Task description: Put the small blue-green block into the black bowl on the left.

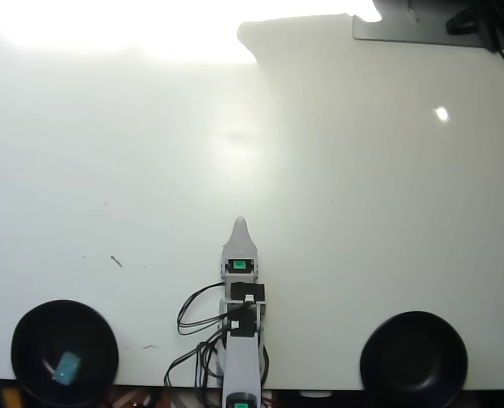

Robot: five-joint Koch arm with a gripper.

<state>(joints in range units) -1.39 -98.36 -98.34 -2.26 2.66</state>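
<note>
The small blue-green block (66,367) lies inside the black bowl (31,340) at the bottom left of the overhead view, near the bowl's bottom. A second, look-alike black bowl (414,355) stands at the bottom right and looks empty. My gripper (240,226) points up the picture from the bottom middle, between the two bowls and apart from both. Only one pale pointed tip shows, so the jaws lie one behind the other. It holds nothing that I can see.
The white table (150,170) spreads above the gripper, with strong glare along its top edge. Black cables (196,319) loop beside the arm. A grey plate with dark gear (421,30) sits at the top right. The table's front edge runs behind the lower part of the bowls.
</note>
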